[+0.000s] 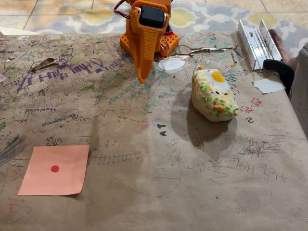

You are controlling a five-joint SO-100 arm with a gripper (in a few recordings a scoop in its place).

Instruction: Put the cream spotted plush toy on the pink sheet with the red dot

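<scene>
One plush toy (214, 94); one pink sheet (67, 161); two white paper scraps (268, 85); one metal channel (257, 41).

Cream plush toy (214, 95) with green and orange spots, a yellow yolk patch on white at its top. Salmon-pink sheet (55, 170) with one red dot (55, 168) near its centre. Bright orange gripper (142, 72) under a black block. Brown paper-covered worktop (192, 183), scribbled over in black, purple, green and blue pen. White paper scrap (268, 85). Grey and yellow rug (202, 17) on the floor.
</scene>
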